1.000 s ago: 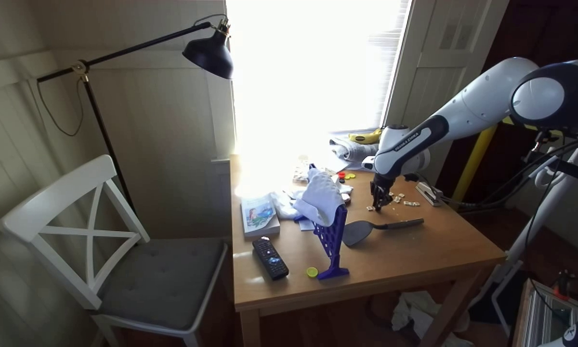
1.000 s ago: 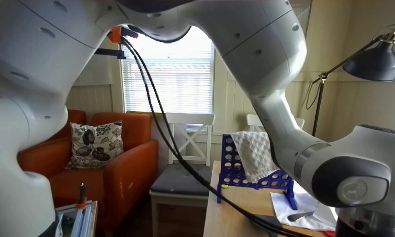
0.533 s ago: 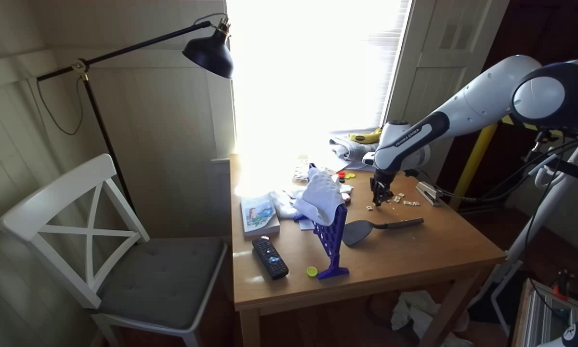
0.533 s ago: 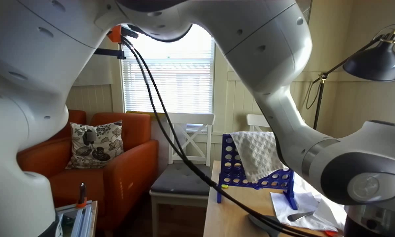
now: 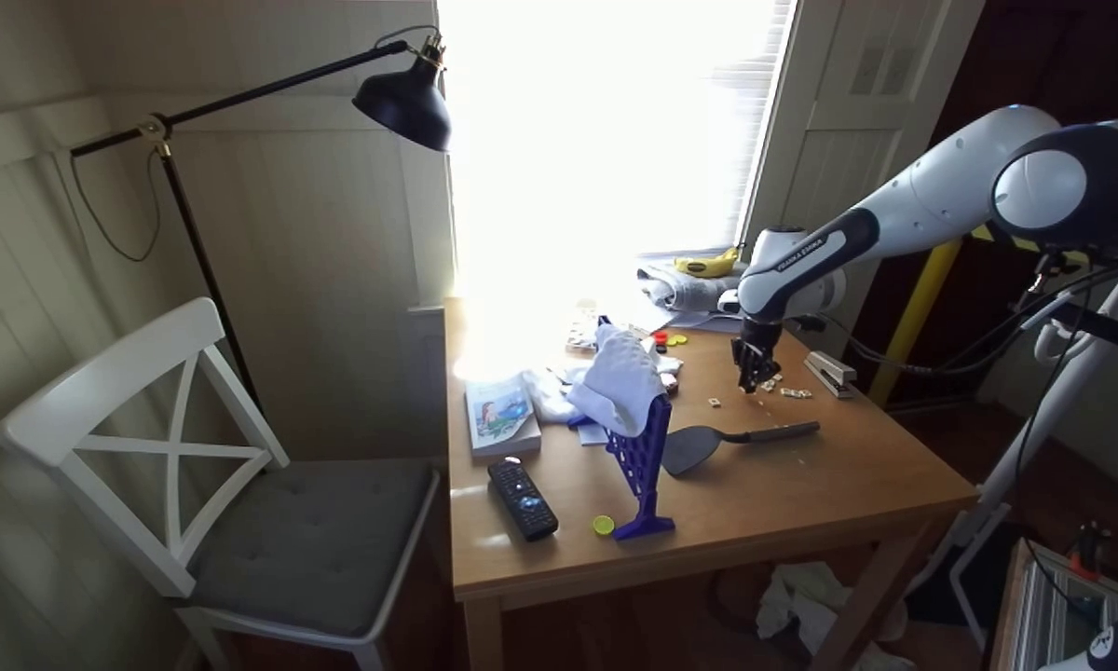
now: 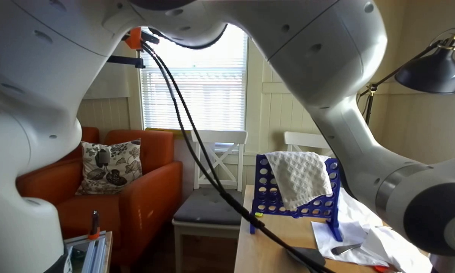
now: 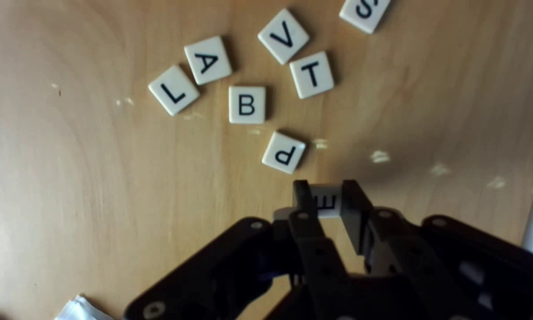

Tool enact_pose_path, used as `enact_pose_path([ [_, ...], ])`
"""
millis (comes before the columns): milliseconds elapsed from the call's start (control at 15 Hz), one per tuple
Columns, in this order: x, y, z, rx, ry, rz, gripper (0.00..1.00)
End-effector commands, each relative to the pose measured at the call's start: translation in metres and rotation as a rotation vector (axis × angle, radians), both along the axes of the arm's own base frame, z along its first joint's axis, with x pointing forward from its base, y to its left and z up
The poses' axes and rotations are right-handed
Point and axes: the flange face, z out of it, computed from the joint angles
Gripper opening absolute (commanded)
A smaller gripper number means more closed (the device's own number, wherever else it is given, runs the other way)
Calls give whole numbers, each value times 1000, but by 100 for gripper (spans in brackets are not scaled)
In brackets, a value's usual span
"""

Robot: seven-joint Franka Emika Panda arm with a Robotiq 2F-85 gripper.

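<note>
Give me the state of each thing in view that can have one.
gripper, shut on the E tile
E tile, gripped, letter showing
B tile, flat, letter up
game rack, standing upright
white cloth, draped over the game rack
spatula, lying flat
remote, buttons up
book, lying cover up
pillow, propped up
blinds, lowered
lamp, lit or not unclear

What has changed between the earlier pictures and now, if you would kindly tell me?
The arm has shifted to the right in both exterior views; the gripper has moved right and slightly up the picture, towards the stapler. Its jaws are shut on the E tile; no new grip or release shows. The spatula, remote and blue frame with its towel stayed put.
</note>
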Motion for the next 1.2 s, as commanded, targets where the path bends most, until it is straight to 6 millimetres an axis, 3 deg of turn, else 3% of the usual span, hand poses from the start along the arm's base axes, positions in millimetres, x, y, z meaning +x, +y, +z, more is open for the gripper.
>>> enact_pose_path([
  [0,-1,-3,0,-1,2,-3,22],
  [133,-1,-3,0,-1,2,-2,22],
  [200,0,-1,0,-1,2,0,5],
  [1133,13,36,-4,-48,-17,-83,5],
])
